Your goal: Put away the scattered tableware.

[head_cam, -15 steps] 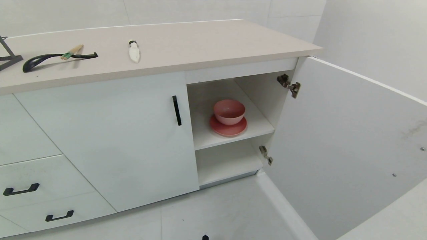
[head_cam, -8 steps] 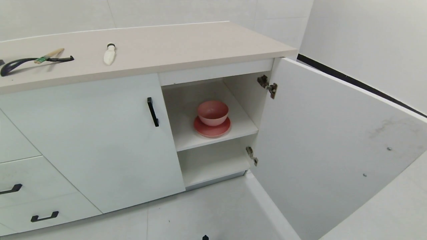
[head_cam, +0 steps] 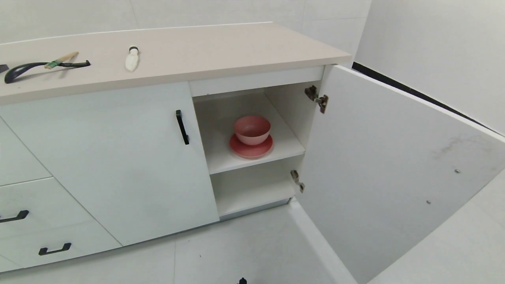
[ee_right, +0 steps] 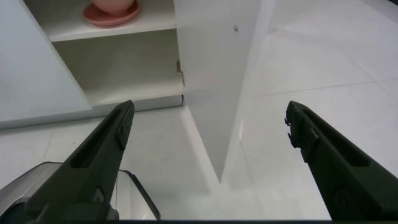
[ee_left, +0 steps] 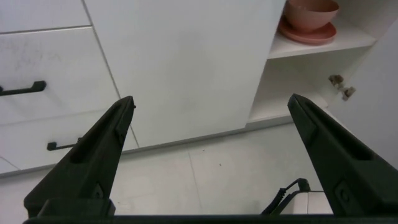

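**Q:** Where does the tableware lie in the head view?

**A:** A pink bowl (head_cam: 252,129) sits upright on a red plate (head_cam: 244,151). The plate rests on the upper shelf (head_cam: 225,159) of the open cupboard compartment. Three utensils remain on the countertop (head_cam: 221,49), at about 10 o'clock from the bowl. They are a black ladle (head_cam: 21,71), a pair of wooden chopsticks (head_cam: 61,60) overlapping its handle, and a white utensil (head_cam: 131,60) at 3 o'clock from both, lying apart from them.

**Q:** How does the cupboard stand?

**A:** The open door (head_cam: 394,157) is swung out at 3 o'clock from the shelf. The closed door (head_cam: 110,157), with its black handle (head_cam: 182,127), lies at 9 o'clock from the bowl. A drawer pull (head_cam: 55,249) is at 8 o'clock from that door.

**Q:** And the grippers?

**A:** The left gripper (ee_left: 211,101) hangs above the floor before the closed door, jaws spread wide and holding nothing. The right gripper (ee_right: 209,107) hangs above the floor by the edge of the open door, jaws likewise wide apart and empty. Both are well apart from the bowl and plate.
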Robot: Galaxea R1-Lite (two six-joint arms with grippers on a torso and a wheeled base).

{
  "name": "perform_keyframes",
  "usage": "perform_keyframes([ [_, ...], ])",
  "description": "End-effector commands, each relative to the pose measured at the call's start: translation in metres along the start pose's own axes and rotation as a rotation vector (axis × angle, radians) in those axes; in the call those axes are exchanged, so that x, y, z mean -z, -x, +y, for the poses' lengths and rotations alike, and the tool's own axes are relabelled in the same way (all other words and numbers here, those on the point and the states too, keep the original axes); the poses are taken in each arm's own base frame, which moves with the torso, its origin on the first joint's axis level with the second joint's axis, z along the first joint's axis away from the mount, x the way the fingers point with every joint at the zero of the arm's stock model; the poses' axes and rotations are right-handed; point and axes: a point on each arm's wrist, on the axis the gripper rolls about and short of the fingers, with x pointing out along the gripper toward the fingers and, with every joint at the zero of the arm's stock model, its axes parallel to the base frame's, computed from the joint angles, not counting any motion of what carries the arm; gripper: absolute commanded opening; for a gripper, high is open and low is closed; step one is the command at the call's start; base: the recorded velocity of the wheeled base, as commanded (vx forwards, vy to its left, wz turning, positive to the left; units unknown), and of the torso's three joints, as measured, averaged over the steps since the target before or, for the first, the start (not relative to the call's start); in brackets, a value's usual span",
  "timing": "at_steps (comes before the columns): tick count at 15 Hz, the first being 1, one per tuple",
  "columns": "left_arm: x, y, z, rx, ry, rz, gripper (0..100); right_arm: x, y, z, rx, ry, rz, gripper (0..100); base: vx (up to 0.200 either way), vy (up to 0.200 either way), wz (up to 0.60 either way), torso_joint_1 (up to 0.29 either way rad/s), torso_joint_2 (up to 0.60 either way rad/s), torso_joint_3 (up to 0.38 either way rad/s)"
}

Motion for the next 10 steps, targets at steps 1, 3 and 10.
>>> perform_keyframes([
  [1,0.0001,0.0000,0.0000,0.000,0.001,0.000,100,-0.0001,-0.0002,0.0000,-0.001,0.000,0.003,100,0.000,-0.200,0.00,0.007,0.00,0.002],
  [3,0.0001,0.0000,0.0000,0.000,0.000,0.000,100,-0.0001,-0.0002,0.0000,-0.001,0.000,0.003,100,0.000,-0.200,0.00,0.005,0.00,0.007],
  [10,0.0001,0.0000,0.0001,-0.003,0.003,0.000,100,-0.0001,-0.0002,0.0000,-0.001,0.000,0.003,100,-0.114,-0.114,0.00,0.003,0.00,0.004],
])
